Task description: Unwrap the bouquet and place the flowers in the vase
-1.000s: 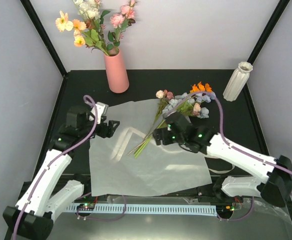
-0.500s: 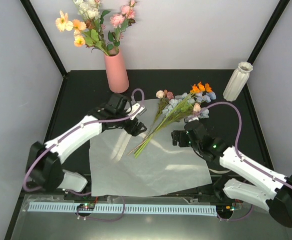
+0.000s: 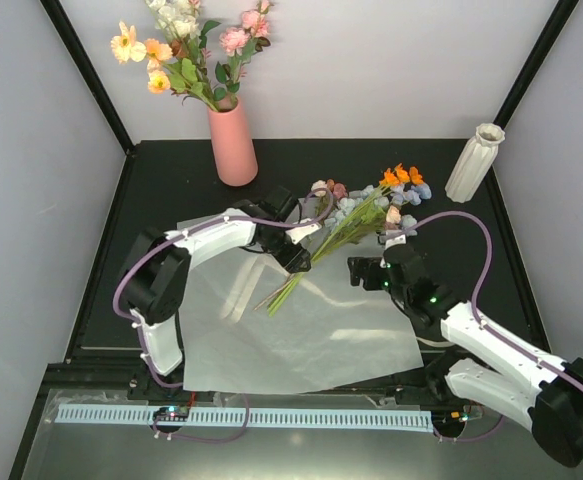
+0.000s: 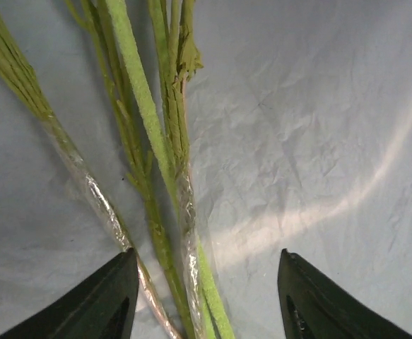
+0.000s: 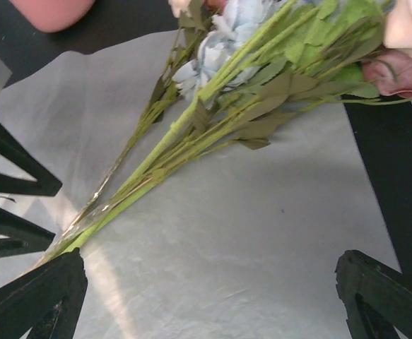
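While the left arm stretches across the paper [image 3: 301, 335], the left gripper [image 3: 299, 258] straddles the stems of the flowers [image 3: 356, 222] near its far edge, half open, gripping nothing. The right gripper [image 3: 363, 270] hovers over the paper's right side, wide open, empty.

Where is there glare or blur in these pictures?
Left wrist: a bright streak crosses the paper, and tape on the stems glints. Right wrist: the pink bloom at the corner is soft. Top external: even light, sharp.
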`<action>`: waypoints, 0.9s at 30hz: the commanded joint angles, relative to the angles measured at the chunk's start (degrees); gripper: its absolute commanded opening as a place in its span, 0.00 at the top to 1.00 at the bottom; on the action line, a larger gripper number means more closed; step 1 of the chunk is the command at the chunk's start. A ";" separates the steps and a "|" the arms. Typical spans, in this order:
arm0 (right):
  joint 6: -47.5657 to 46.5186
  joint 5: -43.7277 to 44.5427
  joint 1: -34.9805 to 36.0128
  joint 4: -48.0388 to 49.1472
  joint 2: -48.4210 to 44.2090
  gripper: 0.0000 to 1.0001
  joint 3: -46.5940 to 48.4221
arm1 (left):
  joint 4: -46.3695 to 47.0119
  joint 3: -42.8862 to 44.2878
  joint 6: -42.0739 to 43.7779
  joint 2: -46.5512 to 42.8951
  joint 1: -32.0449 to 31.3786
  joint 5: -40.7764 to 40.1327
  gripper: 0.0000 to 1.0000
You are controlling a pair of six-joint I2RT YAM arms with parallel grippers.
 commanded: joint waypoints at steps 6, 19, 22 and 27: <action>-0.16 -15.77 -11.89 8.37 1.13 0.05 -4.28 | -1.71 6.15 0.64 6.36 -1.69 -0.79 0.54; -0.25 -26.03 -18.69 12.09 6.97 0.09 -4.80 | -0.68 7.10 0.53 9.87 -3.59 -6.24 0.70; -0.05 -26.60 -19.02 12.41 7.11 0.09 -5.04 | 0.14 7.02 0.32 9.57 -3.89 -7.45 0.77; -0.17 -27.47 -19.42 12.55 8.07 0.10 -4.78 | 0.67 6.83 0.29 8.90 -4.17 -6.86 0.97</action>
